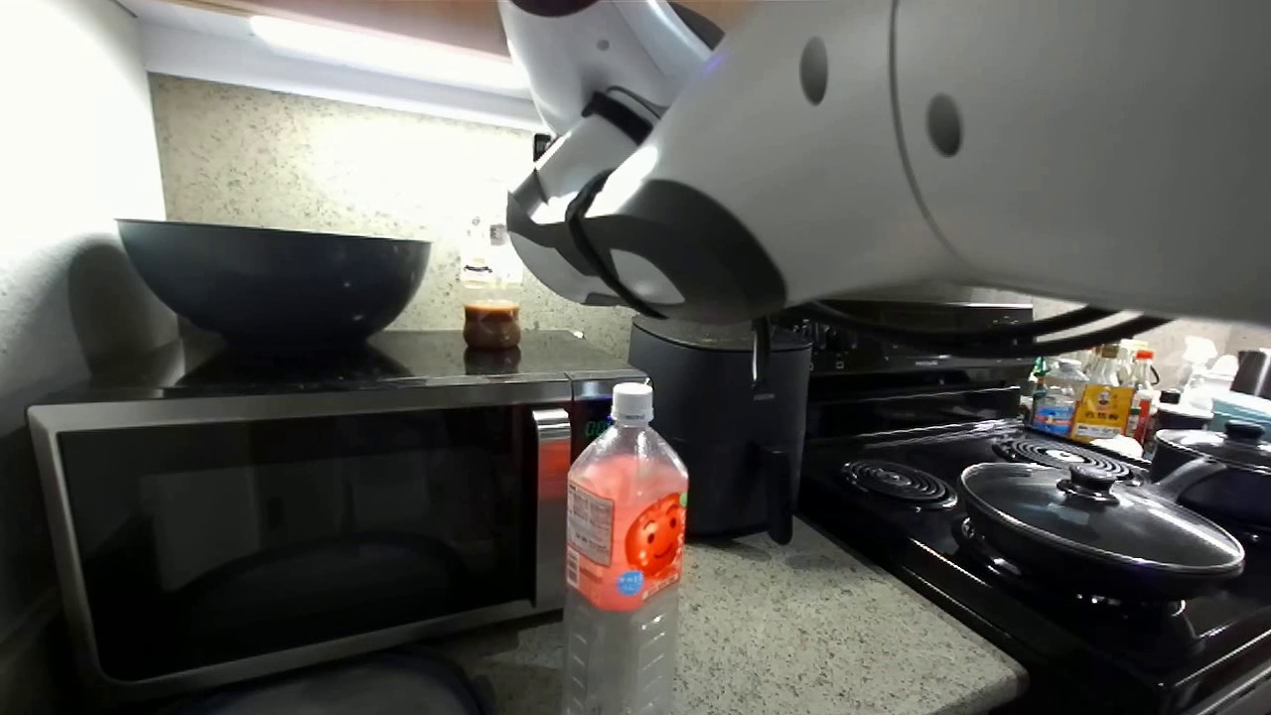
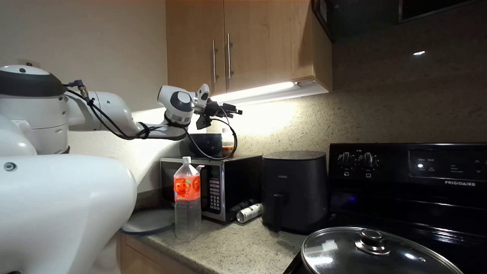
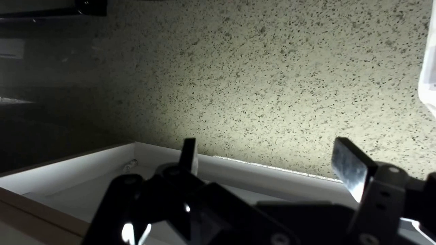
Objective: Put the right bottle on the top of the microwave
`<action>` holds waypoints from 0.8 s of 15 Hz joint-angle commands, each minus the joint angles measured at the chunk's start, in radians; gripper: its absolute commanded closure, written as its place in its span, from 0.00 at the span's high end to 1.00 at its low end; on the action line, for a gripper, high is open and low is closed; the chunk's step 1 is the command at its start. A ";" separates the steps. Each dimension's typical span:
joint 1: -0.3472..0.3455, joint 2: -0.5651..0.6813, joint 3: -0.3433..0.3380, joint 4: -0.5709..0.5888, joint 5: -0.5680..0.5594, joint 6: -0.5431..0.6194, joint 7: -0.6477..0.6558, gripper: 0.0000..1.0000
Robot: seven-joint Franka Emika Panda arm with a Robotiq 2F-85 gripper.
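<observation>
Closest in, the white arm [image 1: 1072,149] stretches across an exterior view, hiding plenty behind it. Next, the big bottle [image 1: 626,556] with its red label, upright on the worktop [image 1: 794,626], blocking part of the front of the microwave [image 1: 298,536] in both exterior views. Over to the side, a lidded pan [image 1: 1043,511] sits on the stove [image 1: 923,531], and a dark air fryer [image 1: 730,427] stands between stove and microwave. There's a can [image 2: 250,213] too, lying on its side just beside the microwave. Now up to the hand [image 3: 267,158]: it's high, near the cabinet [image 2: 266,38] and its light strip [image 2: 258,90], its two fingers [image 3: 349,170] wide apart, nothing between them! Below, on the microwave top, a large dark bowl [image 1: 278,283] takes up much of the room. And there it is, just beside the bowl, the small bottle [image 1: 492,323], upright, brown liquid in its base, a cable [image 2: 236,140] looping in front of it in an exterior view. Behind everything runs the speckled wall [image 3: 272,78], lit bright under the strip.
</observation>
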 commanded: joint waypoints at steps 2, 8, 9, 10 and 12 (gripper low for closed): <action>0.114 -0.060 -0.005 -0.045 -0.062 -0.110 0.024 1.00; 0.147 -0.093 -0.023 -0.003 -0.166 -0.276 0.048 1.00; 0.152 -0.096 -0.020 0.000 -0.170 -0.276 0.048 1.00; 0.147 -0.096 -0.016 0.002 -0.171 -0.275 0.049 1.00; 0.151 -0.091 -0.025 -0.012 -0.179 -0.278 0.055 1.00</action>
